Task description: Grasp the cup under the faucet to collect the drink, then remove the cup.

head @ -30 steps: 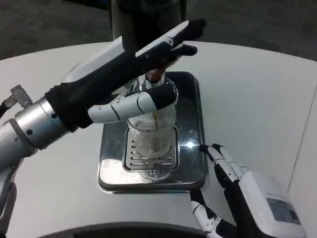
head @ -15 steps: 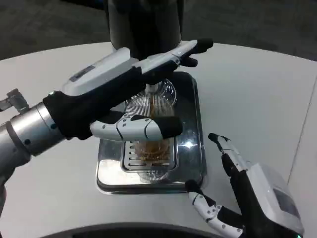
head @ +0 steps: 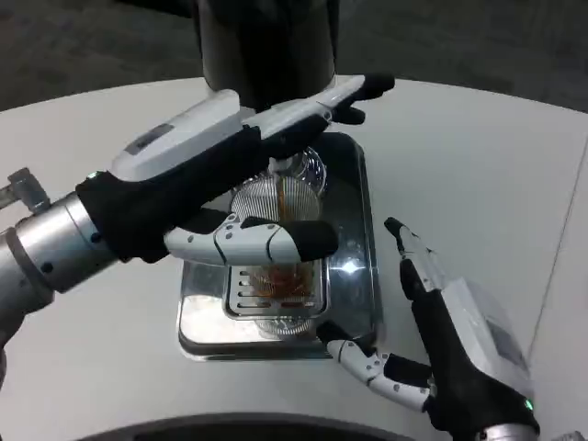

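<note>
A clear ribbed cup (head: 278,204) stands on the grate of the steel drip tray (head: 356,197), under the faucet (head: 287,166) of the dark dispenser (head: 266,41). A thin brown stream falls into it and brown drink (head: 280,276) lies in its bottom. My left hand (head: 220,152) reaches over the cup, its long fingers (head: 340,96) stretched flat against the dispenser at the faucet and its thumb (head: 266,241) lying across the cup's front. It grips nothing. My right hand (head: 446,326) is spread beside the tray's front right corner, thumb (head: 367,364) at the tray's front edge, apart from the cup.
The white round table (head: 478,175) runs out to the right and back of the tray. The dispenser stands at the tray's far end. My left forearm (head: 55,243) crosses the table's left side.
My right hand has moved left and forward, its thumb now at the tray's front edge. The drink in the cup has risen. My left hand dropped lower over the cup a second ago, then held.
</note>
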`<action>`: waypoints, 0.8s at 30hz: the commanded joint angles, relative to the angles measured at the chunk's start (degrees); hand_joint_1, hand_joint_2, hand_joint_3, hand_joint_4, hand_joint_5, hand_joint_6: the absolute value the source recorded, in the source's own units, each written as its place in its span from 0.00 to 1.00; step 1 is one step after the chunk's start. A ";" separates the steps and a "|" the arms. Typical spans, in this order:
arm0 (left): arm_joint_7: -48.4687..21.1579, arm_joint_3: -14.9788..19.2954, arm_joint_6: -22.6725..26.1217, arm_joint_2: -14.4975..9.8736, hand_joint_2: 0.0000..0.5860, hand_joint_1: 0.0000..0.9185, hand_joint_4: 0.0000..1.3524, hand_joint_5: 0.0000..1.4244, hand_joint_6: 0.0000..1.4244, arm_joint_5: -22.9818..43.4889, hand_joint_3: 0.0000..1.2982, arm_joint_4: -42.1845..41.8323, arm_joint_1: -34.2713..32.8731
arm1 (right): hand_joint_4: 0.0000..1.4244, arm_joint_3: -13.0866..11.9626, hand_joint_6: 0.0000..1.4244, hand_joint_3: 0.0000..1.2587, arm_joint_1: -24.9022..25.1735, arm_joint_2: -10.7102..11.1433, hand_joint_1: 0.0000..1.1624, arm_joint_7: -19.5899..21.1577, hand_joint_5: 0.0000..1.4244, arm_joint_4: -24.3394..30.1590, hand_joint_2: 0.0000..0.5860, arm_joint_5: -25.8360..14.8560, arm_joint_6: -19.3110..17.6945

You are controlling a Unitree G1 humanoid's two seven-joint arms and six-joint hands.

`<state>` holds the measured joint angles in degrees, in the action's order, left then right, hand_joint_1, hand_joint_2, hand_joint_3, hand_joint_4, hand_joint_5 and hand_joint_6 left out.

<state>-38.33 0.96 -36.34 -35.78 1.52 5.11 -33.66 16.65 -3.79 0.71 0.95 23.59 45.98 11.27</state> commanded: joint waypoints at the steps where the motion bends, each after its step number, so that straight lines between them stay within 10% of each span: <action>1: -0.38 -0.83 0.02 -0.74 0.25 0.00 0.00 0.08 0.06 -0.49 0.00 -1.38 1.52 | 0.00 0.90 0.05 0.00 1.68 -0.83 0.51 0.68 0.00 -1.86 0.38 -0.72 0.85; 24: 0.95 -0.55 -0.65 -0.84 0.27 0.00 0.00 0.10 0.07 -0.07 0.03 -2.54 2.88 | 0.00 0.28 0.02 0.00 14.48 -4.33 0.64 8.05 0.00 -16.96 0.30 -11.75 -2.79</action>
<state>-36.68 1.10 -35.90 -35.96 1.83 3.61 -32.10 16.76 9.67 -3.15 8.20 7.87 35.38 9.71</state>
